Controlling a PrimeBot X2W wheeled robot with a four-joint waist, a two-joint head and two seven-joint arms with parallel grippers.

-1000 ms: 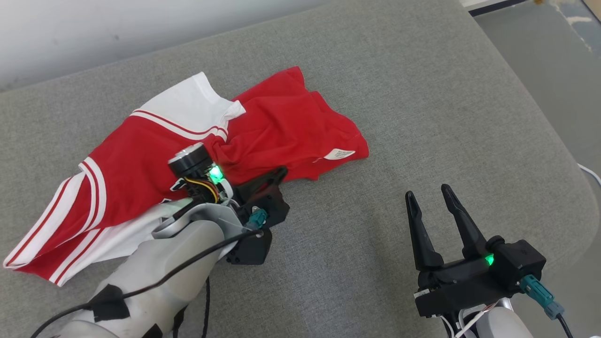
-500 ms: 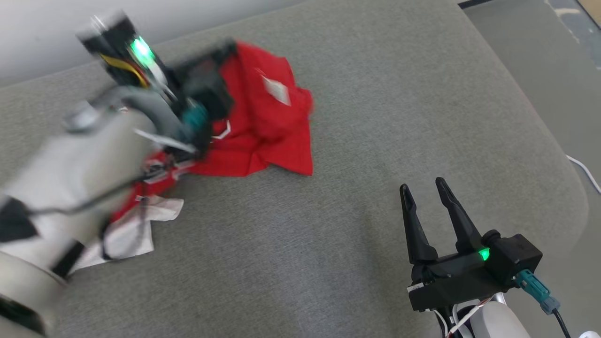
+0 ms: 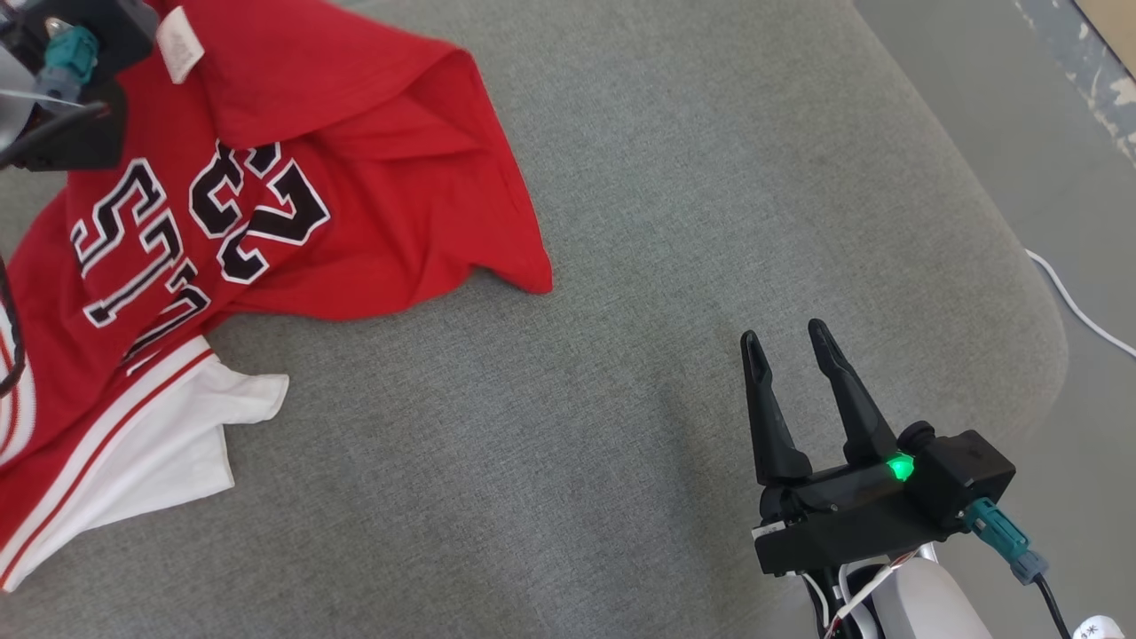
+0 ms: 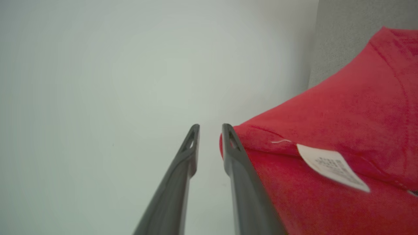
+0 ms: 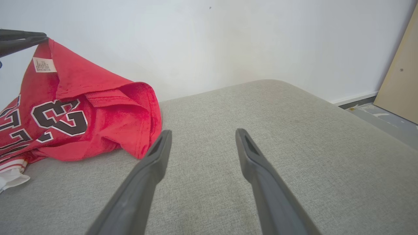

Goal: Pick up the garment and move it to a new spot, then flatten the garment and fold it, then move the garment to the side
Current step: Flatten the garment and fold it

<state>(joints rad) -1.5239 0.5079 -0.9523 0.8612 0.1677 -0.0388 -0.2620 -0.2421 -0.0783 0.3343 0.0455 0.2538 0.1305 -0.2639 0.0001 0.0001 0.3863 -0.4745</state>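
Note:
The garment (image 3: 266, 177) is a red jersey with black-and-white numbers and white striped sleeves. Its upper part is raised at the far left and its lower part trails on the grey cushion (image 3: 621, 266). My left gripper (image 4: 210, 130) is up by the wall with its fingers a little apart; only wall shows in the gap. The garment's (image 4: 326, 124) corner with the white label (image 4: 333, 166) lies against the outside of one finger. From the right wrist view, the left gripper (image 5: 23, 37) touches the garment's (image 5: 81, 98) top corner. My right gripper (image 3: 781, 333) hovers open and empty over the cushion at the near right.
The cushion's rounded edge runs along the right, with grey floor (image 3: 1021, 133) and a white cable (image 3: 1065, 302) beyond it. A white wall (image 5: 228, 39) stands behind the cushion. A pale wooden board (image 5: 401, 71) leans at the far right.
My left arm swung up and to the far left with the garment, which unfurled to show its numbers. Its fingers have parted slightly. The right gripper kept its place; the head camera shifted.

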